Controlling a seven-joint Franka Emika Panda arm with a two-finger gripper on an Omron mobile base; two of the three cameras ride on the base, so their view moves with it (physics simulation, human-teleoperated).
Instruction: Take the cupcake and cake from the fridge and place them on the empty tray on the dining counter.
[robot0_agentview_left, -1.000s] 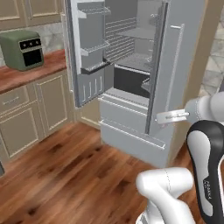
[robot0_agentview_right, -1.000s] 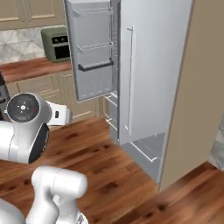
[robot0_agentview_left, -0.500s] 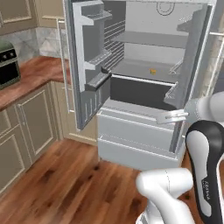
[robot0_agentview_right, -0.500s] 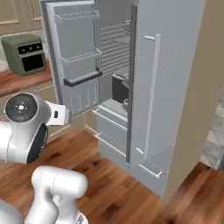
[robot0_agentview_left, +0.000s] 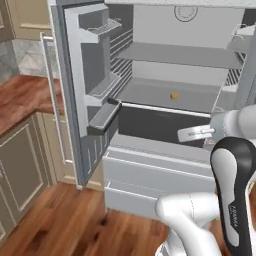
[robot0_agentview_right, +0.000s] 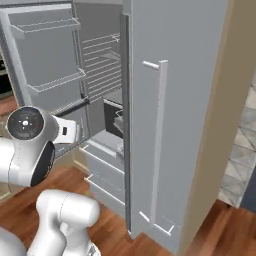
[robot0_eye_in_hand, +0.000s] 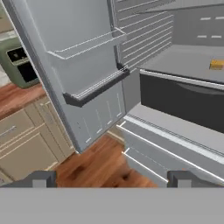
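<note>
The pale grey fridge stands with both doors open, its left door swung towards me and its right door seen from outside. A small orange-yellow cake sits on the lowest shelf, well inside; the hand view has this cake at upper right. My gripper is open with nothing between its fingertips. It hangs in front of the fridge's lower drawers, well short of the shelf. The cupcake, the tray and the dining counter are out of view.
Two pale drawers sit shut below the shelves. A wooden worktop on beige cabinets runs along the left, with a green toaster oven on it. The open left door's bins project into the space before the fridge.
The whole picture has shifted: the base has come closer and turned to face the fridge, so its inside now shows head-on. The arm keeps the same pose.
</note>
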